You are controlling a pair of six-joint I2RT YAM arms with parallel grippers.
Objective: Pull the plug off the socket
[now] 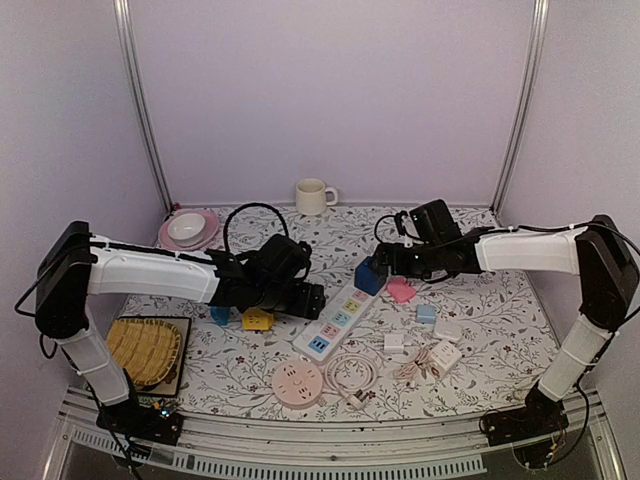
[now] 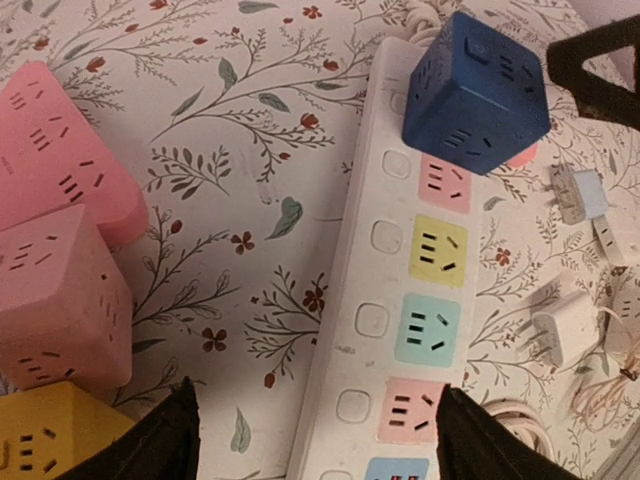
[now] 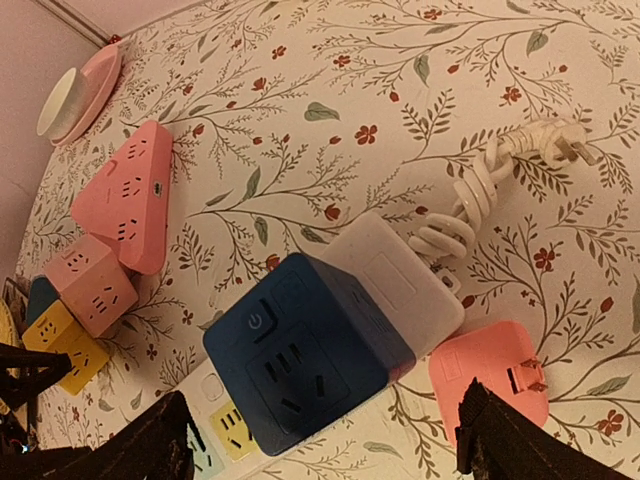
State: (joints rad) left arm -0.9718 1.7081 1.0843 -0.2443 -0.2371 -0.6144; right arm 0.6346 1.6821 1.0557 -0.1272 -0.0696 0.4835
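At the right pincer point(image 3: 322, 395): your jaws stand wide and empty, one finger on either side of the blue cube plug point(image 3: 300, 360).
At the left pincer point(image 2: 315, 390): also wide, holding nothing, above the white power strip point(image 2: 365, 320).
Plug position: seated in the strip's end socket, on the flowered bench point(image 2: 230, 150).
Handling: rigid, smooth plastic, likely light but tight on its pins. Grip two opposite flat sides, pull straight up, and hold the strip down.
Writing: only a power symbol on the cube; no brand is readable.

A power symbol marks the button on the blue cube adapter point(image 3: 300, 350) seated on the white power strip point(image 3: 392, 282).
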